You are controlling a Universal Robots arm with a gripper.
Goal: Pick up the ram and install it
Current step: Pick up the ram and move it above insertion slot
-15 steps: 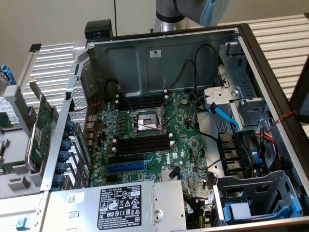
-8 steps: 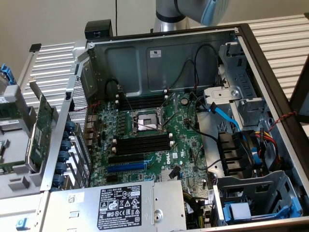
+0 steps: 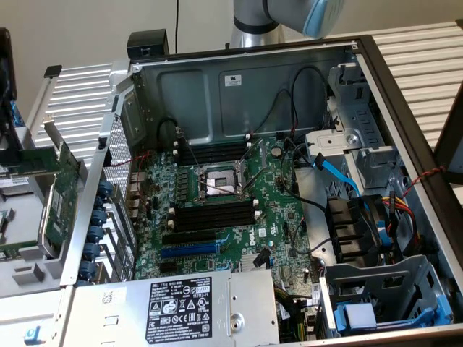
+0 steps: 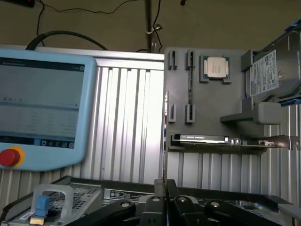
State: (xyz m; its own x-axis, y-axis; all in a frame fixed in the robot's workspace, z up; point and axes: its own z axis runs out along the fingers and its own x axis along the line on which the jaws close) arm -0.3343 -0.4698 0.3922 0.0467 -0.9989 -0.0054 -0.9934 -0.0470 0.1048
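In the wrist view my gripper point(image 4: 164, 203) is shut on the ram point(image 4: 164, 141), a thin strip seen edge-on that stands straight out from between the black fingers point(image 4: 153, 207). Beyond it lies a grey parts tray point(image 4: 207, 108) with a second thin stick point(image 4: 190, 82) in its clips. In the exterior view the open computer case point(image 3: 239, 79) shows the motherboard point(image 3: 282, 210) with empty black memory slots point(image 3: 213, 153) above the processor socket point(image 3: 217, 182) and more slots point(image 3: 213, 214) below it. The arm's grey and blue joint point(image 3: 289, 14) hangs above the case's back wall.
The tray also carries a processor point(image 4: 215, 67), a hard drive point(image 4: 270, 70) and an expansion card point(image 4: 221, 140). A teach pendant point(image 4: 42, 113) with a red button lies beside it. Inside the case are cables point(image 3: 340, 173), a fan point(image 3: 354, 228) and the power supply point(image 3: 181, 303).
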